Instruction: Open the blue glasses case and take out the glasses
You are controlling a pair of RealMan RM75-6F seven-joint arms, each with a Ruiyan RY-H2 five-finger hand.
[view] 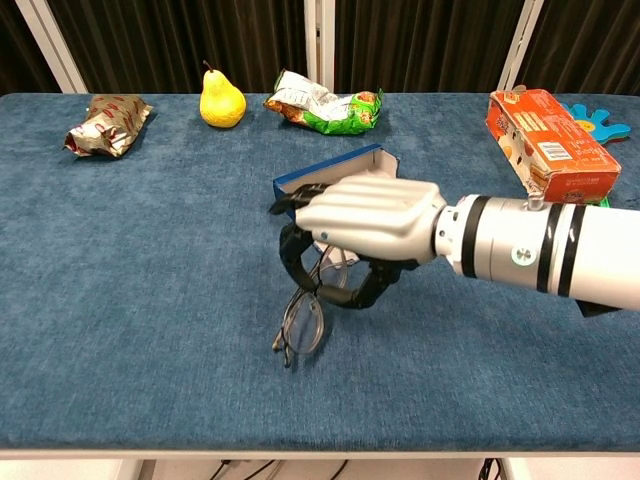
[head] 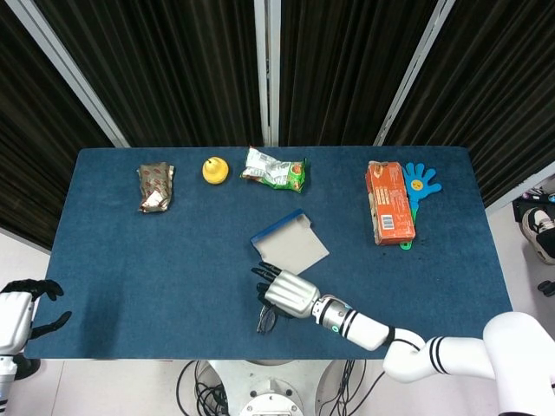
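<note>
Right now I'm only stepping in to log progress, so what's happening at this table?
The robot's right hand holds a pair of glasses, which hang from its fingers above the table, in front of the open blue case. The case looks empty in the head view. The left hand sits off the table's near left corner, holding nothing. A pear, snack bags and an orange box lie along the far side.
</note>
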